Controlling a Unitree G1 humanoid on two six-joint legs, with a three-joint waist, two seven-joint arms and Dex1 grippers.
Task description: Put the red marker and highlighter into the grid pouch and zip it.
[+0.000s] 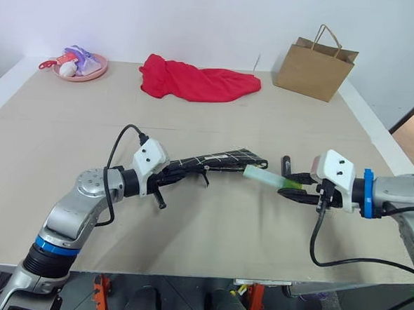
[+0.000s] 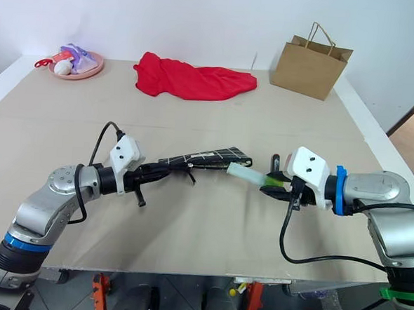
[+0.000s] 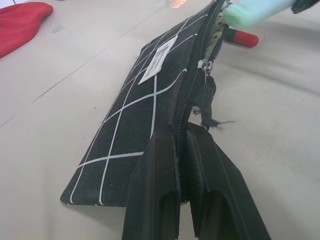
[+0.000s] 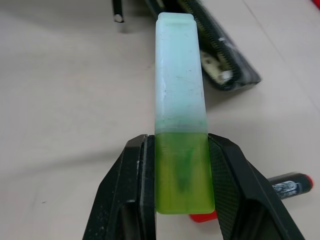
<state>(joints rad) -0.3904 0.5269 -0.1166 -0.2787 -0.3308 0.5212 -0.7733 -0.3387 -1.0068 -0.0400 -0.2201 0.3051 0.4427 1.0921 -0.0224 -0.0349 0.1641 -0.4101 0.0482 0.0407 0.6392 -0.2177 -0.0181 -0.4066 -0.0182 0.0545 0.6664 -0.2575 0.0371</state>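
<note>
My left gripper (image 3: 180, 132) is shut on one end of the grid pouch (image 1: 224, 159) and holds it edge-up over the table, with the zipper open at the far end. My right gripper (image 4: 181, 145) is shut on the green cap of the highlighter (image 1: 264, 177). The highlighter's pale end (image 3: 250, 12) points at the pouch's open mouth (image 4: 220, 55) and sits just beside it, not inside. The red marker (image 4: 287, 184) lies on the table under my right gripper, and its red end (image 3: 245, 38) shows past the pouch.
A red cloth (image 1: 197, 81) lies at the back middle of the table. A brown paper bag (image 1: 314, 63) stands at the back right, and a pink plate (image 1: 92, 73) with toys sits at the back left. The table's front edge (image 1: 185, 274) runs close below both arms.
</note>
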